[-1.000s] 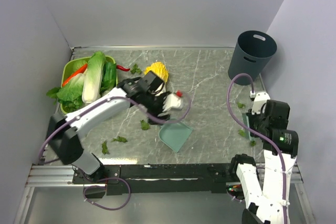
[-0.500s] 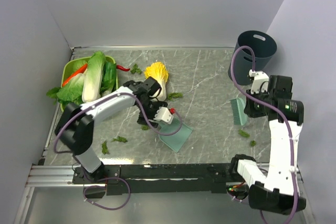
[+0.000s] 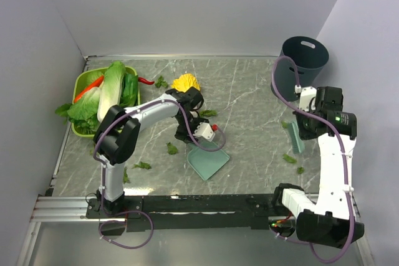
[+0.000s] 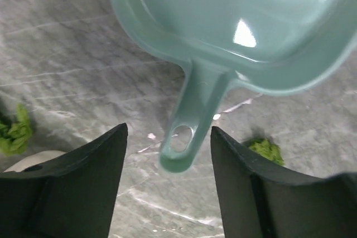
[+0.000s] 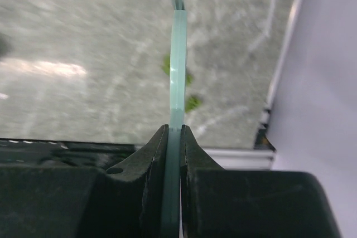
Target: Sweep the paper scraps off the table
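Note:
Small dark-green paper scraps lie scattered on the marble table [image 3: 249,104]: one [image 3: 172,148] beside my left arm, two more [image 3: 142,166] [image 3: 124,175] near the front left, others [image 3: 289,159] [image 3: 300,169] at the right edge. The teal dustpan [image 3: 209,161] lies flat at the middle front. My left gripper [image 4: 168,137] is open astride the dustpan's handle [image 4: 187,129], with a gap on each side. A scrap [image 4: 266,150] lies by the right finger. My right gripper [image 5: 174,129] is shut on a thin teal brush [image 3: 297,136], held edge-on over scraps [image 5: 192,103].
A dark bin [image 3: 300,63] stands at the back right corner. At the back left, a green basket [image 3: 80,82] holds whole cabbages, with a red chili [image 3: 145,81] and a yellow-topped cabbage half [image 3: 186,82] beside it. Walls close in left, back and right.
My left gripper swung over the dustpan's handle and its jaws narrowed a little. The right arm carried the brush a little toward the back, turning it edge-on.

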Action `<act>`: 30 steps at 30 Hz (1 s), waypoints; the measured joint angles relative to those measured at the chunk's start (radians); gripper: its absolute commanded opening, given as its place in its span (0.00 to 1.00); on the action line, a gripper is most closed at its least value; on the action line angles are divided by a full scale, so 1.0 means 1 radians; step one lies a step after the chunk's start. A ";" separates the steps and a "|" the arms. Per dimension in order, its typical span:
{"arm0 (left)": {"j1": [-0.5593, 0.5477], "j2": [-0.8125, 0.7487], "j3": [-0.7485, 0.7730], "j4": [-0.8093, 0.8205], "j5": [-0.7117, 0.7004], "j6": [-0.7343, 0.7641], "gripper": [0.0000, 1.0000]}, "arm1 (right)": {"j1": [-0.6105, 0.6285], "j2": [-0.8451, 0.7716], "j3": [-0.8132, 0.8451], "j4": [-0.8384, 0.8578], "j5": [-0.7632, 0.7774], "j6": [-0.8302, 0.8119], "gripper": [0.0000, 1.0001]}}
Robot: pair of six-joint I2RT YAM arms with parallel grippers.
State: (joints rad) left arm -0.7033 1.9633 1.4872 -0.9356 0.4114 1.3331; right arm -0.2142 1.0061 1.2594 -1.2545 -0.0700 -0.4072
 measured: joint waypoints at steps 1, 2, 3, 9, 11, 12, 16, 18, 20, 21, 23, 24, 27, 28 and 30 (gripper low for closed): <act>0.000 0.001 0.000 -0.007 0.000 0.005 0.64 | -0.002 0.000 -0.016 0.000 0.026 -0.012 0.00; 0.000 0.001 0.000 -0.017 0.000 0.010 0.63 | -0.008 0.003 -0.034 -0.003 0.050 -0.023 0.00; 0.000 0.001 0.000 -0.024 0.000 0.013 0.63 | -0.016 0.008 -0.051 -0.007 0.076 -0.032 0.00; 0.000 0.001 -0.008 -0.034 0.006 0.009 0.66 | -0.035 0.042 -0.146 -0.001 0.165 -0.079 0.00; 0.000 0.001 -0.014 -0.034 0.009 0.008 0.65 | -0.035 0.044 -0.177 0.003 0.173 -0.091 0.00; 0.000 0.001 -0.019 -0.035 0.009 0.008 0.64 | -0.035 0.044 -0.198 0.009 0.175 -0.098 0.00; 0.000 0.001 -0.024 -0.039 0.010 0.000 0.56 | -0.035 0.053 -0.253 0.031 0.167 -0.116 0.00; 0.000 0.001 -0.023 -0.042 0.011 -0.013 0.52 | -0.035 0.071 -0.256 0.040 0.149 -0.116 0.00; 0.000 0.001 -0.023 -0.043 0.013 -0.027 0.48 | -0.035 0.099 -0.254 0.055 0.121 -0.114 0.00; 0.000 0.001 -0.023 -0.043 0.014 -0.039 0.47 | -0.035 0.117 -0.248 0.055 0.102 -0.109 0.00; 0.000 -0.004 -0.029 -0.034 0.018 -0.067 0.44 | -0.035 0.160 -0.226 0.055 0.063 -0.095 0.00; 0.000 -0.010 -0.037 -0.026 0.018 -0.080 0.43 | -0.035 0.187 -0.206 0.058 0.038 -0.082 0.00; 0.000 -0.042 -0.077 -0.005 0.022 -0.143 0.37 | -0.034 0.274 -0.124 0.061 -0.048 -0.032 0.00; 0.000 -0.056 -0.090 0.002 0.023 -0.169 0.33 | -0.033 0.299 -0.093 0.063 -0.074 -0.015 0.00; 0.000 -0.084 -0.106 0.015 0.022 -0.220 0.29 | -0.030 0.341 -0.031 0.066 -0.126 0.019 0.00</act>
State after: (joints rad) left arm -0.7033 1.8797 1.3815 -0.9207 0.4332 1.1133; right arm -0.2440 1.3476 1.2285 -1.1885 -0.1959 -0.3885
